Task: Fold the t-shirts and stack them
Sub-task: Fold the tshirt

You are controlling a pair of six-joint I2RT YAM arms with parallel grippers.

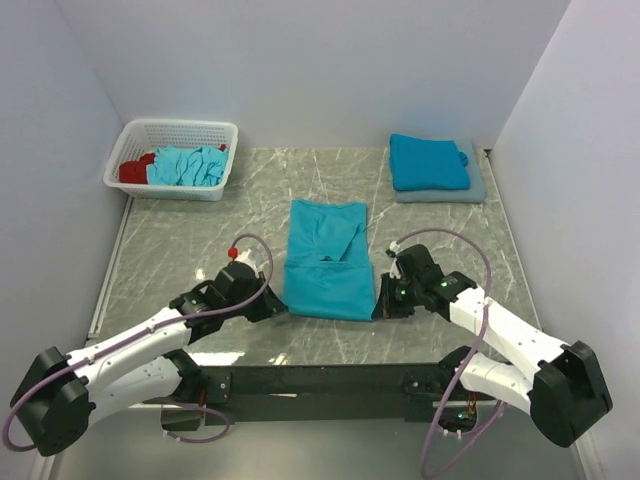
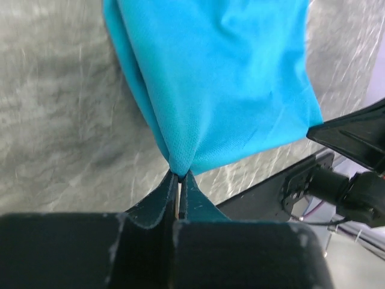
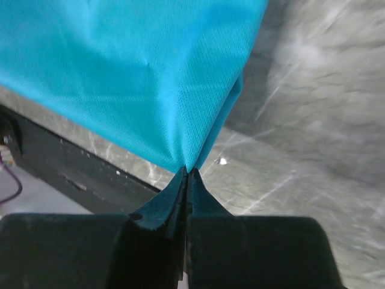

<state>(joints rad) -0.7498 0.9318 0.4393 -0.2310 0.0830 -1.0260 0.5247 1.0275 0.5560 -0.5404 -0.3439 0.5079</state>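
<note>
I see the t-shirt (image 1: 325, 262) lying partly folded at frame centre on the table (image 1: 180, 250). The left gripper (image 1: 279, 306) is clamped on its lower-left corner, and the right gripper (image 1: 380, 300) is clamped on its lower-right corner. Folded t-shirts (image 1: 429, 162) sit at upper right. The basket (image 1: 180, 126) stands at upper left.

- Left claw (image 1: 278, 306), right claw (image 1: 382, 300): black.
- T-shirt (image 1: 325, 262) between the claws: plain turquoise, no print.
- Folded t-shirt (image 1: 428, 161) beyond right claw: deeper teal.
- Basket (image 1: 165, 190) beyond left claw: white lattice.
- Table (image 1: 190, 250): grey marble, pale veins.
</note>
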